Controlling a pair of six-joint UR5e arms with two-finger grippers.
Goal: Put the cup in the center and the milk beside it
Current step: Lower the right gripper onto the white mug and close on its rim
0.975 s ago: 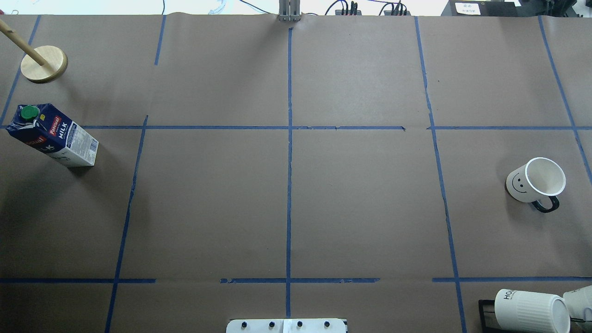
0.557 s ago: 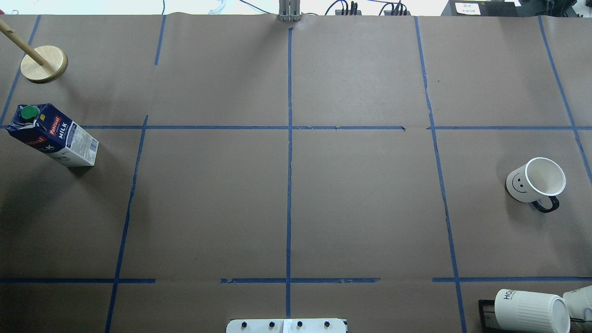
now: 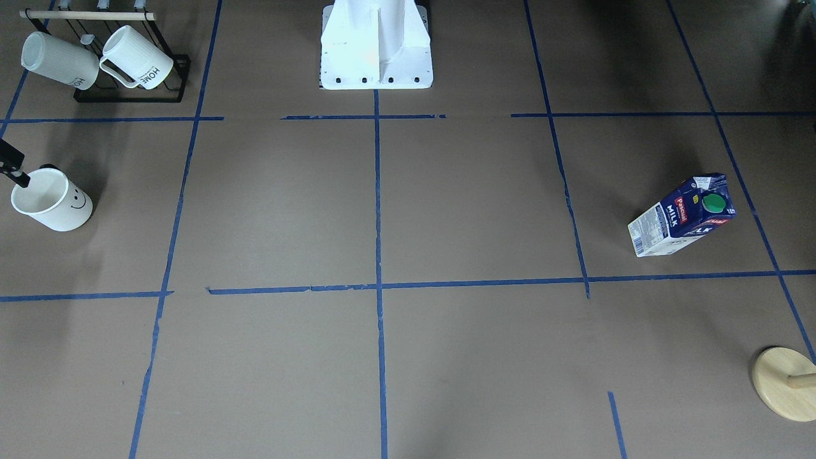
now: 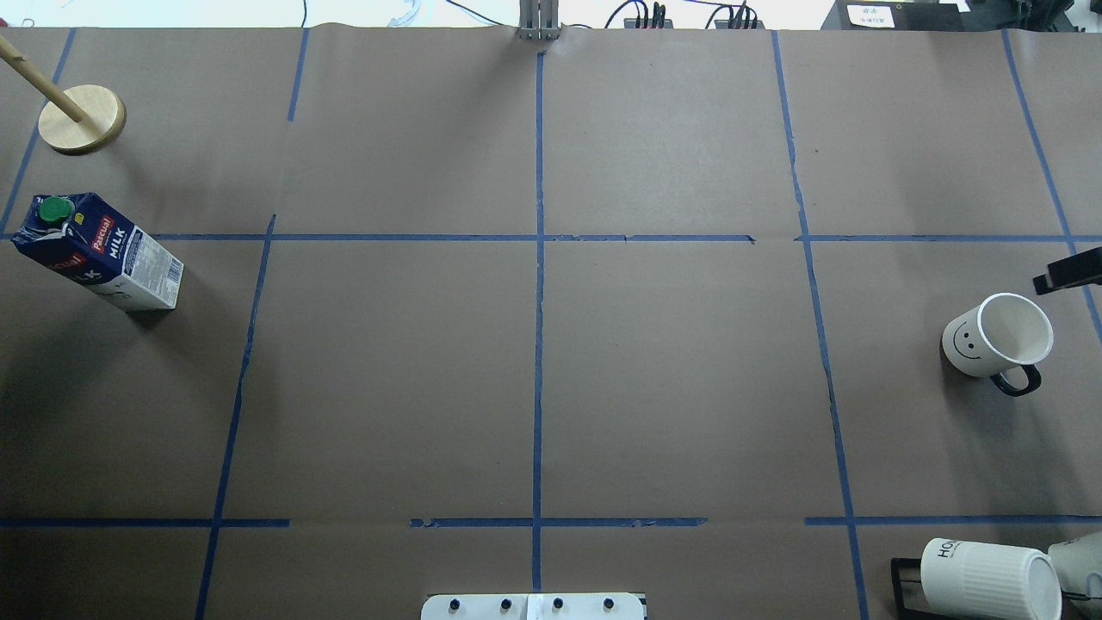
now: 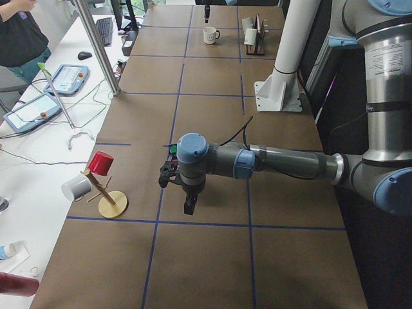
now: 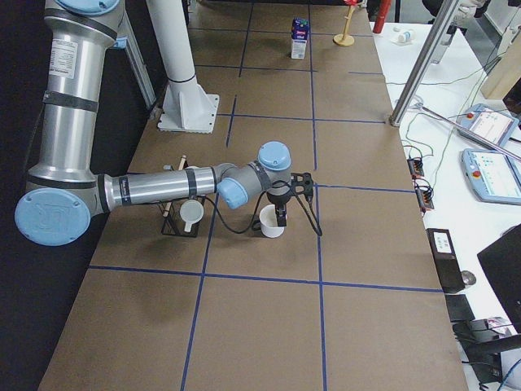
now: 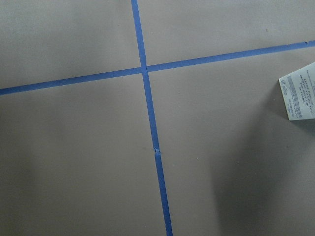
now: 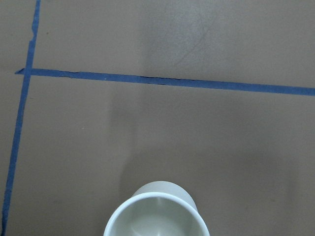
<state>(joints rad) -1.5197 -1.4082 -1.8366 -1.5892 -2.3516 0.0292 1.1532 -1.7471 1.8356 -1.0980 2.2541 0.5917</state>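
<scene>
Brown tabletop (image 4: 671, 379), right tool (image 4: 1067, 271) near cup (image 4: 999, 336) rim

The worktop (image 4: 671, 387) is matt brown paper. The cup (image 4: 968, 344) looks smooth and glossy; the milk (image 4: 103, 250) is printed card.

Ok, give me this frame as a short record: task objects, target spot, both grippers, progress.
cup: smiley-face mug, upright, robot's right end of the table
milk: Pascual milk carton, upright, robot's left end
center: tape crossing, neither item on it
right gripper: hovers by the mug's rim; open
left gripper: hangs above the table near the carton; open
progress: nothing grasped or placed yet
other: HOME mugs on black rack; wooden stand
</scene>
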